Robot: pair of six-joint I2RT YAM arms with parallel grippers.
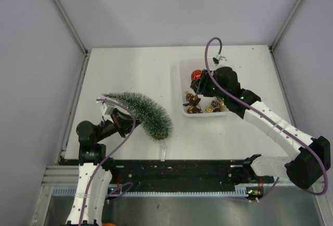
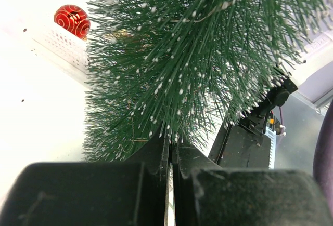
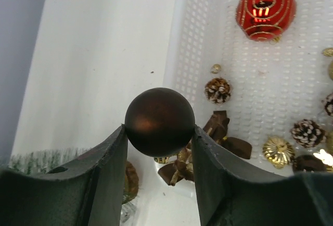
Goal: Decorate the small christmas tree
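Your right fingers [image 3: 109, 163] clamp a matte brown bauble [image 3: 159, 121] over the 9 o'clock wall of the white perforated basket [image 3: 193, 54], which holds a red swirled bauble [image 3: 265, 10] and pine cones [image 3: 217, 90]. Your left fingers [image 2: 156, 156] are pressed together among the bristles of the small christmas tree [image 1: 140, 113]; you cannot tell whether they pinch it. The tree slants over the desk [image 1: 130, 70], at 8 o'clock from the basket, tip toward 10 o'clock.

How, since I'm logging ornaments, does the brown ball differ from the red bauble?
The brown ball is plain and matte; the red bauble is glossy with gold swirls. The brown ball is clamped in the right gripper; the red bauble lies loose in the white basket. Both are round ornaments.
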